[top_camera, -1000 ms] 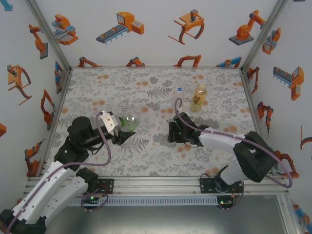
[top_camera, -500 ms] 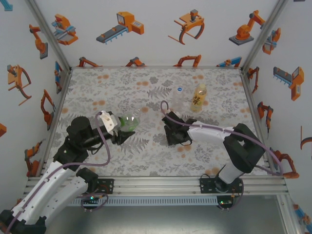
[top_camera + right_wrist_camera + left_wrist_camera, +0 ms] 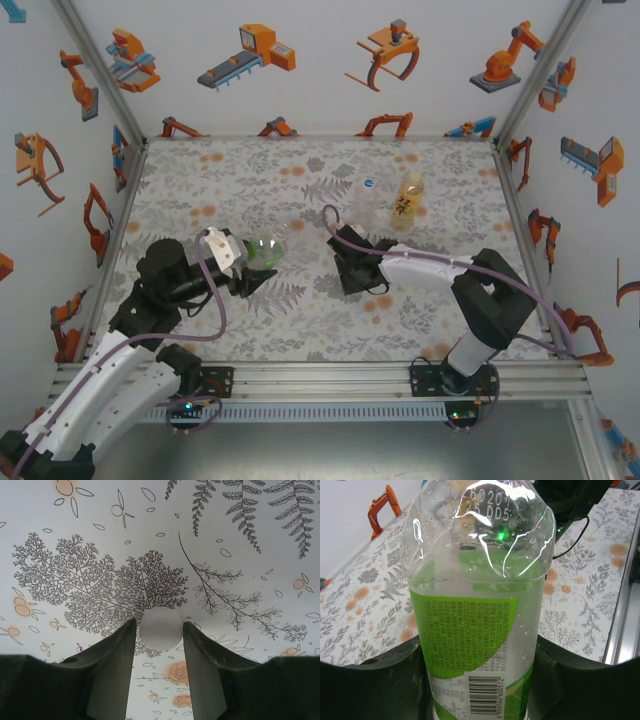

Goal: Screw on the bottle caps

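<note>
Right gripper (image 3: 160, 625) has shifted left across matte fern-printed table (image 3: 200, 180), jaws narrowed | left gripper (image 3: 480, 680) clamps clear green-tinted plastic bottle (image 3: 475, 610), droplet-beaded, its barcode label legible from left wrist view | right fingers (image 3: 115, 670) close around small smooth white round plastic cap (image 3: 160, 630) at table centre, plain from right wrist view

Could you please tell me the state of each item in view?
green-tinted bottle: clamped, tilted.
left end effector: shut on the green-tinted bottle.
white cap: flat on the table.
right end effector: straddling the white cap, grip unclear.
colourless bottle: upright, capped.
yellow-orange bottle: upright.
</note>
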Motion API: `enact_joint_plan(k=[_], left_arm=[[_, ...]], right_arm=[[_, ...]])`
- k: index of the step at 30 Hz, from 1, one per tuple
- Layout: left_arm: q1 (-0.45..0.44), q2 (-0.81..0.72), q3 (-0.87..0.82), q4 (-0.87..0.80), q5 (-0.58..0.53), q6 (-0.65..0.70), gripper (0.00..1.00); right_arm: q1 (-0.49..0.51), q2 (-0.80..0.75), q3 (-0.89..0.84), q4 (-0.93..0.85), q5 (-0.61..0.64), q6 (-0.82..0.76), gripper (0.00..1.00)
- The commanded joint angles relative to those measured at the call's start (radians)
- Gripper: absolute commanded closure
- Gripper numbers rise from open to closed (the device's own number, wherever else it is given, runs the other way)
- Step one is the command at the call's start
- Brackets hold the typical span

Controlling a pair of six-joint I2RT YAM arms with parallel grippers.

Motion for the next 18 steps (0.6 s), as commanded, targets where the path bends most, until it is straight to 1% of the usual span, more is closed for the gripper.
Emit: enact_joint_plan(k=[1, 6, 10, 15, 18], left_arm=[[0.006, -0.009, 0.033, -0.001, 0.011, 0.014, 0.58], [0.006, -0.010, 0.033, -0.002, 0.011, 0.014, 0.58], [0.006, -0.007, 0.036, -0.006, 0.011, 0.017, 0.57], [0.005, 0.021, 0.053, -0.034, 0.021, 0.029, 0.58], [0.004, 0.045, 0.068, -0.058, 0.048, 0.041, 0.59]], right_arm=[[0.003, 0.007, 0.014, -0.002, 0.016, -0.017, 0.59], [0.003, 0.007, 0.013, -0.015, 0.016, -0.016, 0.64], [0.004, -0.028, 0.024, -0.036, 0.026, -0.020, 0.68], [0.003, -0.146, 0.030, -0.046, 0.005, -0.056, 0.70], [0.003, -0.242, 0.031, -0.035, -0.063, -0.128, 0.71]])
